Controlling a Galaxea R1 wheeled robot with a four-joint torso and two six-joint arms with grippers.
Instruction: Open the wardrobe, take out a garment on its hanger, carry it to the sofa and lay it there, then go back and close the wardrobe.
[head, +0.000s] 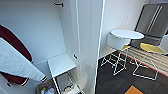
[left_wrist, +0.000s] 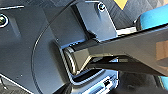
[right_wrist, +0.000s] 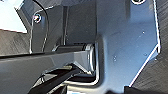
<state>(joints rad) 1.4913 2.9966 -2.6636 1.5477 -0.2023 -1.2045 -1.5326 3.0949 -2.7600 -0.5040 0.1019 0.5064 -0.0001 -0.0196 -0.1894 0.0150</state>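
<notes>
The wardrobe stands open close in front of me in the head view, its white inside bare across the middle. One white door juts toward me edge-on at the centre. A maroon garment with a white panel hangs at the left edge of the opening. A small dark fitting sticks out near the top of the inside. A bright blue upholstered surface shows in the left wrist view; I cannot tell what it belongs to.
A white shelf sits low inside the wardrobe, above a wire basket and a box of small items. To the right stand a round white table, two wire-legged stools and a steel fridge on dark floor.
</notes>
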